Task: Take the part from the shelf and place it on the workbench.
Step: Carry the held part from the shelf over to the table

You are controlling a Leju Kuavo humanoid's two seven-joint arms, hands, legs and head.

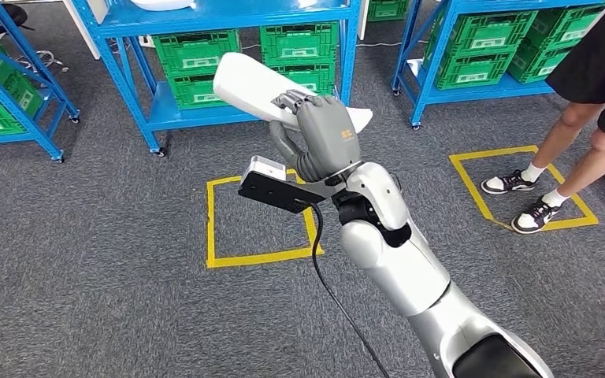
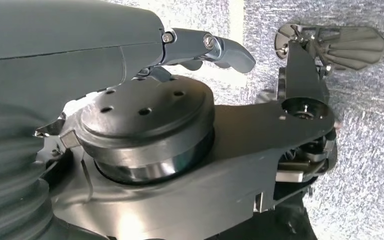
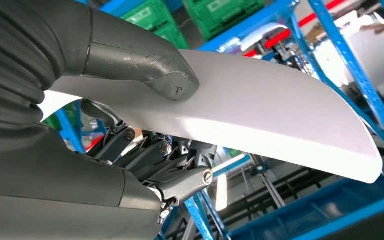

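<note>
- The right robot hand (image 1: 324, 134), grey with dark fingers, is raised in front of the robot at the end of a silver arm (image 1: 410, 268) and grips a long, smooth white curved plastic part (image 1: 244, 85)
- In the right wrist view the thick grey thumb (image 3: 150, 70) presses on one face of the white part (image 3: 260, 110) while the darker fingers (image 3: 180, 170) curl under the opposite face, so the part is clamped between them
- The part is held in the air above the grey carpeted floor (image 1: 87, 236), tilted, with its longer end reaching toward the blue metal shelf rack (image 1: 228, 24)
- Green plastic crates (image 1: 197, 55) sit on the lower levels of the blue racks
- Yellow tape squares (image 1: 260, 224) are marked on the carpet; one lies below the raised hand
- A person's legs in black-and-white sneakers (image 1: 520, 197) stand at another yellow square on the right
- The left robot hand (image 2: 215, 47) hangs over the grey floor; one grey finger shows extended, and I cannot tell how far the hand is open
</note>
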